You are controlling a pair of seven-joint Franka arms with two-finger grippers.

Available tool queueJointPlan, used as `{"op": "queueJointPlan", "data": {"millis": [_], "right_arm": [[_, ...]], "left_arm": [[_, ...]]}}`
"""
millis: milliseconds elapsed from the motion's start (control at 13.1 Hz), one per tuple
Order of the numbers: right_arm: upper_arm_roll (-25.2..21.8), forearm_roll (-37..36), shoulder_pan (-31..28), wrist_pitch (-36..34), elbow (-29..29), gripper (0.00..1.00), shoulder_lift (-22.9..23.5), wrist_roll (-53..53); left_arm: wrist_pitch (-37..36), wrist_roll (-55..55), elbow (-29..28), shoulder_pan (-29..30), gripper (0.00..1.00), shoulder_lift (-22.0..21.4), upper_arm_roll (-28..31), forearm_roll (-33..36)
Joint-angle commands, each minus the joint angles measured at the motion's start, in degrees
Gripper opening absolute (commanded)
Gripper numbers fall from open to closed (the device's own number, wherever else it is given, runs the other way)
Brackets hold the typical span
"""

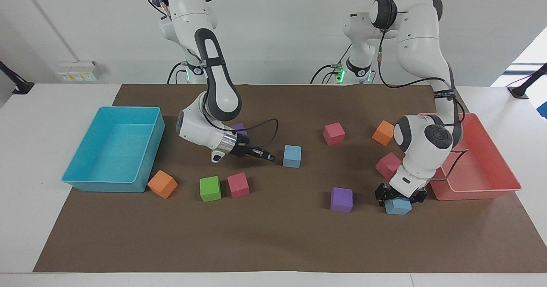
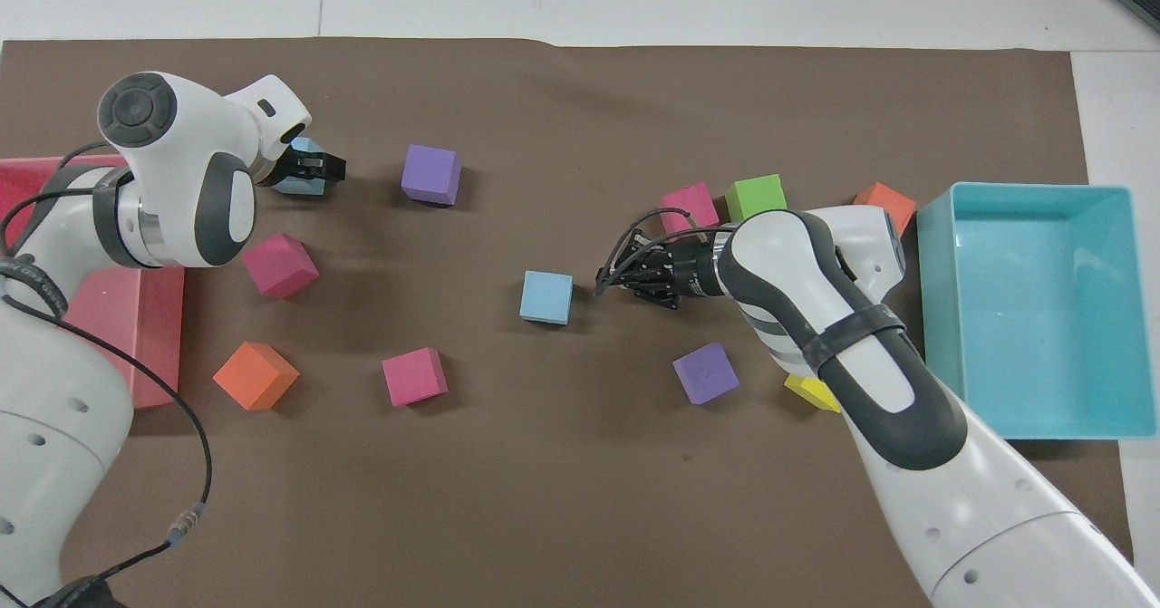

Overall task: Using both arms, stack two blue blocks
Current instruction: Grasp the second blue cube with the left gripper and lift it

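Note:
One blue block (image 1: 398, 205) (image 2: 297, 178) rests on the brown mat beside the pink tray (image 1: 491, 188), at the left arm's end. My left gripper (image 1: 399, 196) (image 2: 306, 166) is down over it, open, with one finger on each side of the block. The other blue block (image 1: 292, 156) (image 2: 546, 297) sits alone mid-table. My right gripper (image 1: 270, 155) (image 2: 605, 282) hangs low over the mat just beside this block, toward the right arm's end. It is shut, points at the block and holds nothing, with a small gap between tip and block.
A cyan tray (image 1: 115, 150) (image 2: 1024, 309) stands at the right arm's end. Scattered cubes: purple (image 1: 341, 199), magenta (image 1: 333, 133) (image 1: 389, 165) (image 1: 238, 184), green (image 1: 210, 188), orange (image 1: 162, 184) (image 1: 384, 132), and yellow (image 2: 811, 392) by the right arm.

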Motion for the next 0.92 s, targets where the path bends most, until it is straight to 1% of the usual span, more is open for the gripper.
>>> {"op": "queueJointPlan", "data": {"millis": [0, 76, 153, 229, 306, 459, 612, 841], "right_arm": [[0.57, 0.96, -0.34, 1.25, -2.10, 0.00, -1.50, -2.20], [0.57, 0.70, -0.08, 1.34, -2.45, 0.00, -1.59, -2.29], [0.57, 0.61, 0.53, 2.21, -3.15, 0.00, -1.77, -2.63], [0.57, 0.61, 0.80, 3.35, -4.03, 0.00, -2.20, -3.25], [0.57, 0.61, 1.07, 3.45, -4.38, 0.00, -2.29, -3.86], [0.57, 0.61, 1.07, 3.54, -4.74, 0.00, -2.30, -4.57], [0.57, 0.61, 1.16, 3.54, -4.74, 0.00, -2.38, -4.57], [0.57, 0.52, 1.16, 3.62, -4.83, 0.00, -2.30, -4.57]], "left_arm": [[-1.82, -0.39, -1.74, -0.86, 0.72, -1.97, 0.80, -0.84], [-2.08, -0.39, -1.74, -0.86, 0.62, -2.06, 0.80, -0.84], [-2.34, -0.39, -1.74, -0.86, 0.49, -2.23, 0.80, -0.92], [-2.78, -0.39, -1.74, -0.86, 0.41, -2.75, 0.88, -0.84], [-3.66, -0.39, -1.66, -0.86, 0.39, -3.63, 0.89, -0.84], [-6.55, -0.48, -1.57, -1.04, 0.39, -6.09, 0.80, -0.84], [-9.97, -1.87, -1.66, -3.49, 0.39, -8.55, 0.89, -0.84], [-12.54, -10.29, -1.66, -9.19, 0.41, -11.02, 0.89, -0.40]]}}
